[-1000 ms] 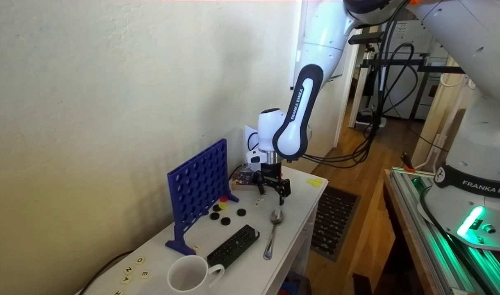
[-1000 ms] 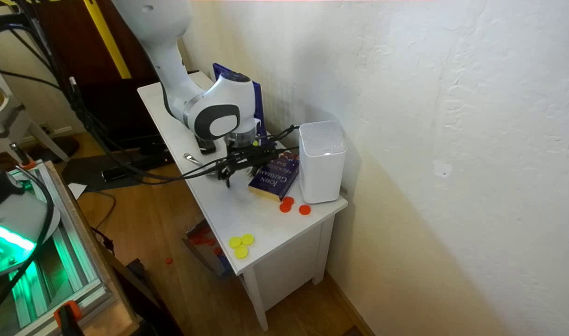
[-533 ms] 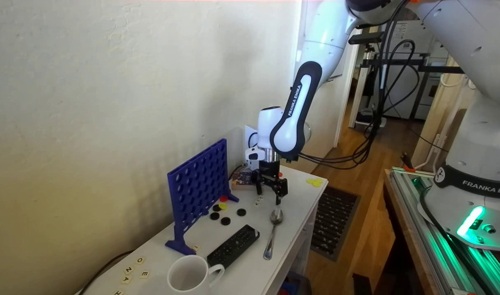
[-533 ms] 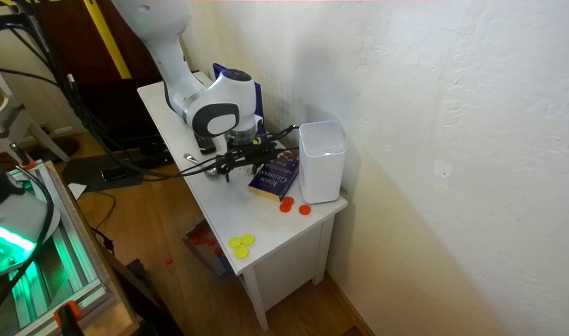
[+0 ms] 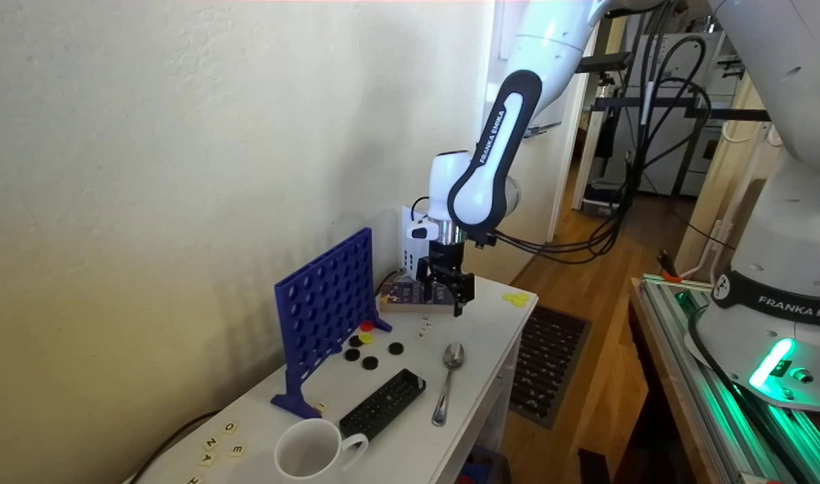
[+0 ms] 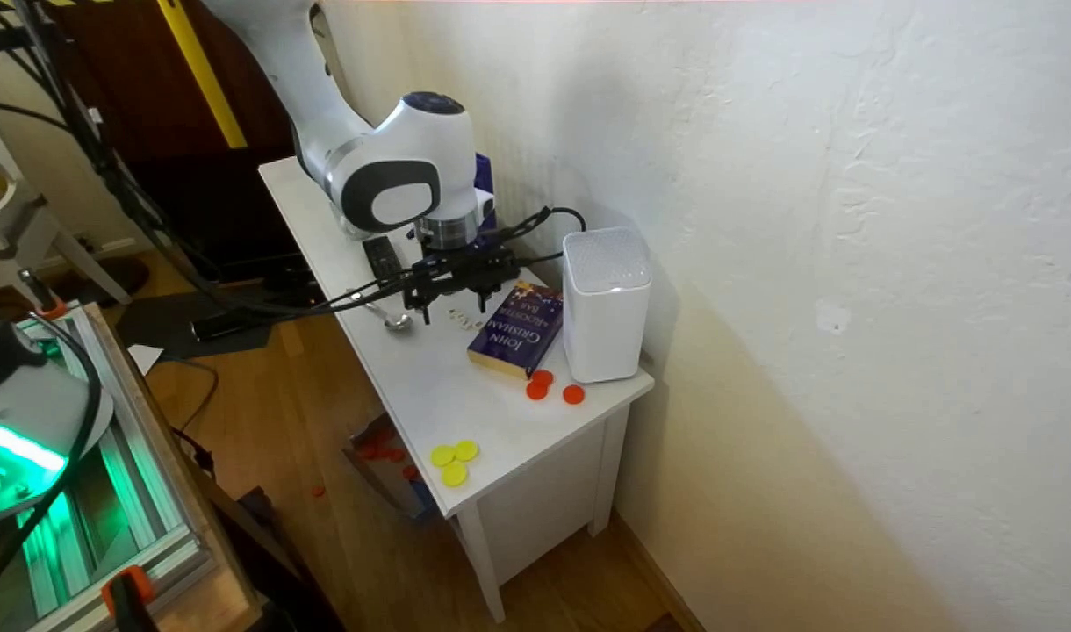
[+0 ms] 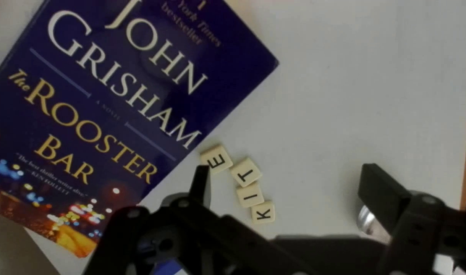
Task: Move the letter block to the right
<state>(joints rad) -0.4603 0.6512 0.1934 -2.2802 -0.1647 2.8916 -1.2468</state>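
Your gripper (image 7: 284, 173) hung above the white desk (image 7: 355, 95) with its jaws spread wide and nothing between them. Below, toward one finger, lay four letter blocks (image 7: 243, 175) in a crooked line, E (image 7: 216, 159), T (image 7: 246, 172), I (image 7: 250, 195) and K (image 7: 263, 212); nothing showed which the task meant. Each looked thin, stiff and light, hard to break but quick to skate on the smooth-looking top if one fingertip touched first. Your best hold was likely a pinch across two opposite edges, tips down almost to the desk, leaving the lettered face alone. The K, at the end, seemed to offer the freest sides; the I and the T lay so close to their neighbours, perhaps touching, that you risked dragging a second piece along. The E sat just beside the paperback (image 7: 114, 88), which left you little finger room. On the opposite side the spoon (image 7: 371, 227) showed partly behind the other finger. Farther off, in an exterior view, more letter tiles (image 5: 206, 458) lay near the mug (image 5: 308, 449).
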